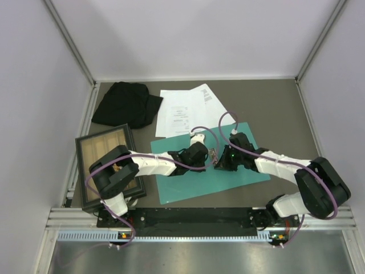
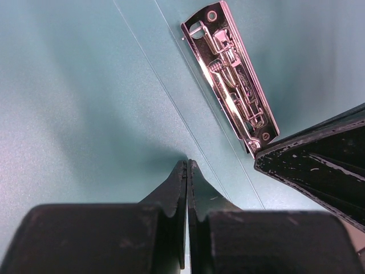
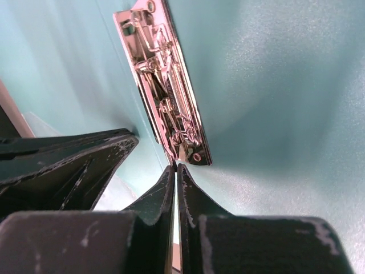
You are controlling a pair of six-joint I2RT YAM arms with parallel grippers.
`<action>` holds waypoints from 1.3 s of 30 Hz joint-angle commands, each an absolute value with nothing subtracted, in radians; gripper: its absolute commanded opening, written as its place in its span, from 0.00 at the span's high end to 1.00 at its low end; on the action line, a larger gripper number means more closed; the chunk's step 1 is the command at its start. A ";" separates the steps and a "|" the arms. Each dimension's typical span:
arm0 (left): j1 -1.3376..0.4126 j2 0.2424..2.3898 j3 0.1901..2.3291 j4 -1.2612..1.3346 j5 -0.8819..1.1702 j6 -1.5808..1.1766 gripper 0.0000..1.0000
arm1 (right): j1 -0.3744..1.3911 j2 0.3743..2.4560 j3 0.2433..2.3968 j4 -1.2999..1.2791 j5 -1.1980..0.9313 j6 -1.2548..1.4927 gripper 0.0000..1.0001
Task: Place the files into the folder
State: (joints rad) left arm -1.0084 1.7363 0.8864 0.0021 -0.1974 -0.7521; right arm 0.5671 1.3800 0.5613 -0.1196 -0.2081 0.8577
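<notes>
The teal folder [image 1: 182, 185] lies open and flat in front of the arms, a shiny metal clip [image 1: 212, 155] fixed along its middle crease. The files [image 1: 181, 109], white printed sheets, lie fanned just behind it, their near edge at the folder's far edge. My left gripper [image 1: 205, 156] is shut, its tips [image 2: 187, 163] down on the teal card beside the crease, just short of the clip [image 2: 231, 74]. My right gripper [image 1: 220, 162] is also shut, its tips [image 3: 175, 166] against the clip's [image 3: 165, 85] near end. Neither gripper holds paper.
A dark-framed wooden tray [image 1: 80, 171] sits at the left, beside the left arm. A crumpled black cloth [image 1: 122, 104] lies at the back left, next to the sheets. White walls close in the table on three sides.
</notes>
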 commanded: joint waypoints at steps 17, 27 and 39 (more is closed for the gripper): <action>-1.012 1.779 0.850 -0.146 -0.117 -0.704 1.00 | 0.572 1.410 0.592 -0.058 -0.272 0.752 0.87; -1.011 1.783 0.838 -0.135 -0.103 -0.698 1.00 | 0.549 1.407 0.569 -0.031 -0.265 0.745 0.80; -1.012 1.782 0.828 -0.132 -0.098 -0.680 1.00 | 0.483 1.416 0.558 -0.008 -0.348 0.724 0.83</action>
State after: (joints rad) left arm -1.0080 1.7386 0.8871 0.0116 -0.1410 -0.7097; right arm 0.5037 1.4059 0.5629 -0.0742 -0.3077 0.7475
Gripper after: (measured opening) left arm 0.010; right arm 0.175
